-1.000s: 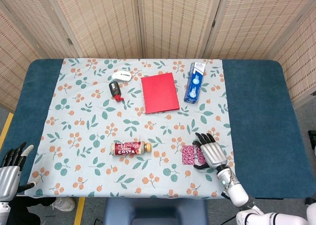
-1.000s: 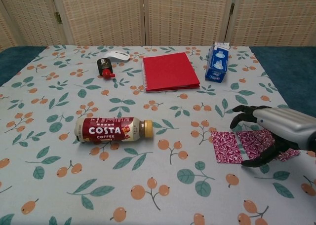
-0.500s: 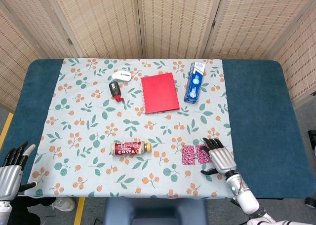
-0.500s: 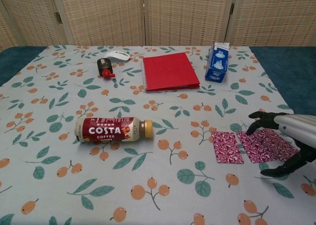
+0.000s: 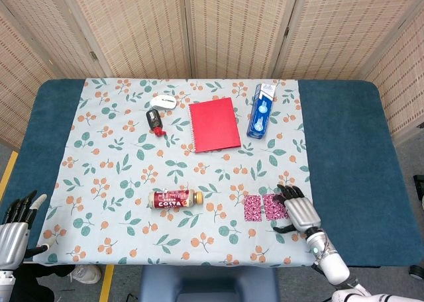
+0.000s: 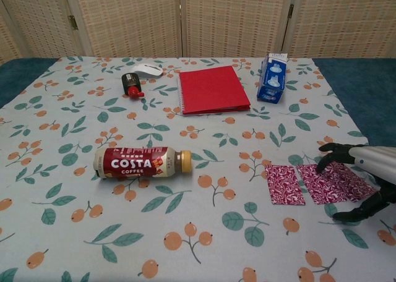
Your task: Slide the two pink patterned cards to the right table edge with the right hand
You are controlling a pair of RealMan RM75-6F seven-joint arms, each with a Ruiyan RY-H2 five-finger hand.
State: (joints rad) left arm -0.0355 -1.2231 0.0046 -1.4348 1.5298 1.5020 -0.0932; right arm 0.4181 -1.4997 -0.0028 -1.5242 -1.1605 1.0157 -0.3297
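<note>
Three pink patterned cards lie flat on the floral cloth near the front right of the worktop (image 5: 344, 143): the left card (image 6: 284, 184) is free, while the other two overlap under my right hand (image 6: 364, 174). Its fingers are spread and its fingertips (image 6: 322, 167) seem to rest on the cards, gripping nothing. Thin, light and flat, these offer no edge to pinch; I judge pressing down and dragging works best, though the cloth may bunch. My left hand (image 5: 14, 229) waits slack off the near left corner.
</note>
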